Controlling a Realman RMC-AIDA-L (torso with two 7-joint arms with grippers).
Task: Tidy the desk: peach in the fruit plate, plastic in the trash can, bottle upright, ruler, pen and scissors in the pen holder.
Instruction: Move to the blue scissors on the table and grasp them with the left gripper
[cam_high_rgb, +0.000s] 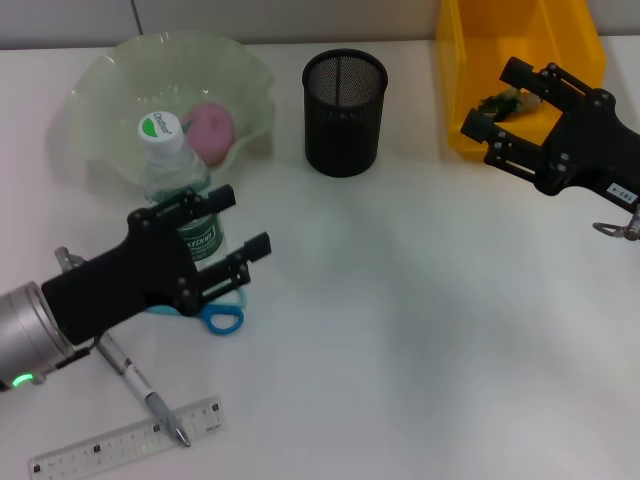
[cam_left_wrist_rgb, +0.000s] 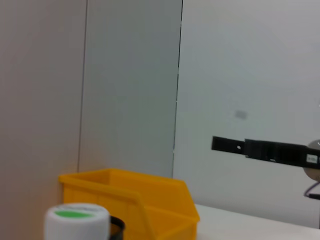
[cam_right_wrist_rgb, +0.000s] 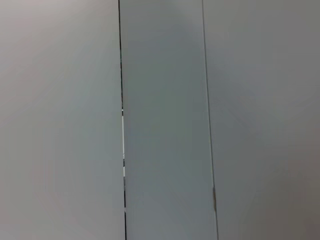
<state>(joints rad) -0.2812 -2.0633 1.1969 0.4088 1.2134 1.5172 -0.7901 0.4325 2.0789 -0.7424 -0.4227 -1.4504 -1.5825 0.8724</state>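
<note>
The peach (cam_high_rgb: 211, 130) lies in the green glass fruit plate (cam_high_rgb: 110, 85). Just in front of the plate the bottle (cam_high_rgb: 178, 172) stands upright, its white cap (cam_left_wrist_rgb: 77, 220) also in the left wrist view. My left gripper (cam_high_rgb: 228, 228) is part open at the bottle's labelled lower body. Blue scissors (cam_high_rgb: 222, 320) poke out from under that gripper. The pen (cam_high_rgb: 150, 395) and the clear ruler (cam_high_rgb: 125, 445) lie at the front left. The black mesh pen holder (cam_high_rgb: 345, 110) stands at the back centre. My right gripper (cam_high_rgb: 497, 102) hangs open over the yellow trash can (cam_high_rgb: 462, 70), where the plastic (cam_high_rgb: 500, 100) lies.
The yellow trash can (cam_left_wrist_rgb: 135, 195) and my right arm's gripper (cam_left_wrist_rgb: 260, 148) show far off in the left wrist view. The right wrist view shows only a grey wall. Bare white table spreads across the middle and right front.
</note>
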